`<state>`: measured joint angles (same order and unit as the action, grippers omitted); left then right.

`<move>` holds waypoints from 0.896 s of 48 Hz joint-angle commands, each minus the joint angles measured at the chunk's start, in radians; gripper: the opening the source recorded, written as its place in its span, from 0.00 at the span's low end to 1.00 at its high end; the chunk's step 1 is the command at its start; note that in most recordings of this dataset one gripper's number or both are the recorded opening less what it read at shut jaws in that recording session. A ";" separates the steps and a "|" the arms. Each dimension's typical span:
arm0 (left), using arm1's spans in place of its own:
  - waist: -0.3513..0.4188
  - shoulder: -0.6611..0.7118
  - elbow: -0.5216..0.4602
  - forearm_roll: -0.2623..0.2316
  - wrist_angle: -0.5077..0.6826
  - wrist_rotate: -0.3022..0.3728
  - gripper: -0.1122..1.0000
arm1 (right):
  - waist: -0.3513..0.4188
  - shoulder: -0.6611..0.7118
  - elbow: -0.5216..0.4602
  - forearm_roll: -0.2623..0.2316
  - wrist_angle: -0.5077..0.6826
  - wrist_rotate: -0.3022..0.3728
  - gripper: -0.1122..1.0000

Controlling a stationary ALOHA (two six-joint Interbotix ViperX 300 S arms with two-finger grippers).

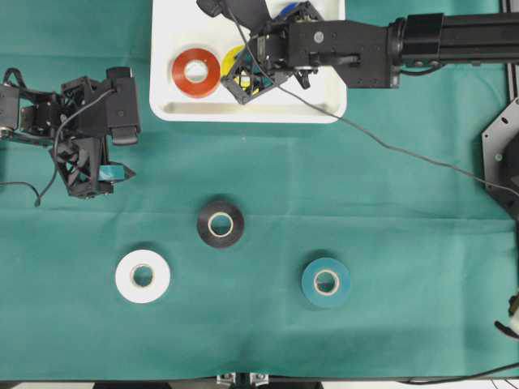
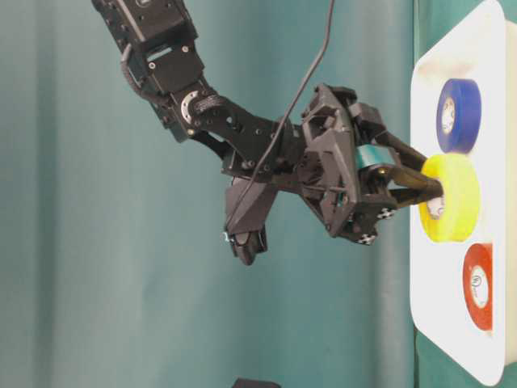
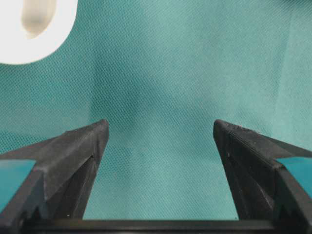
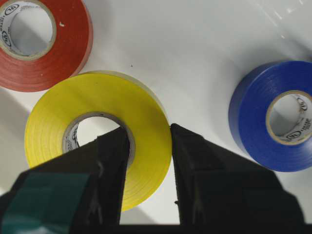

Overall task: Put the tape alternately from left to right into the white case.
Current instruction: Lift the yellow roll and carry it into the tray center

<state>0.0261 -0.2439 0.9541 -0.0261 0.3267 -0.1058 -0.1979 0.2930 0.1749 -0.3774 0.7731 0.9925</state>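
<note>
My right gripper (image 4: pixel 148 134) is shut on the yellow tape roll (image 4: pixel 53 126), one finger in its core and the other outside its wall. The roll is over the white case (image 1: pixel 324 105), between the red roll (image 1: pixel 195 72) and the blue roll (image 4: pixel 253 112). The table-level view shows the same grip (image 2: pixel 432 194) on the yellow roll (image 2: pixel 452 198), close against the case (image 2: pixel 428 307). My left gripper (image 3: pixel 161 129) hangs open over bare cloth at the left (image 1: pixel 101 180). Black (image 1: pixel 220 224), white (image 1: pixel 143 276) and teal (image 1: pixel 326 282) rolls lie flat on the cloth.
Green cloth (image 1: pixel 389 227) covers the table. A black cable (image 1: pixel 389 146) trails from the right arm across the case's right edge onto the cloth. The white roll's edge (image 3: pixel 34 29) shows at the top left of the left wrist view.
</note>
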 commanded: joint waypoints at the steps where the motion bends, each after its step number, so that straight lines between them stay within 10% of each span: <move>1: -0.003 -0.017 -0.008 -0.002 -0.006 -0.002 0.84 | -0.005 -0.020 -0.009 -0.005 -0.011 0.000 0.33; 29: -0.003 -0.017 -0.008 0.000 -0.006 -0.011 0.84 | -0.005 -0.020 0.006 -0.021 -0.026 -0.005 0.34; 39: -0.003 -0.017 -0.008 -0.002 -0.006 -0.011 0.84 | -0.005 -0.020 0.015 -0.021 -0.067 -0.005 0.83; 43: -0.003 -0.017 -0.006 -0.002 -0.008 -0.011 0.84 | -0.003 -0.018 0.017 -0.021 -0.077 -0.005 0.84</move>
<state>0.0261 -0.2439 0.9541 -0.0245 0.3252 -0.1150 -0.2010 0.2930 0.2010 -0.3942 0.7102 0.9894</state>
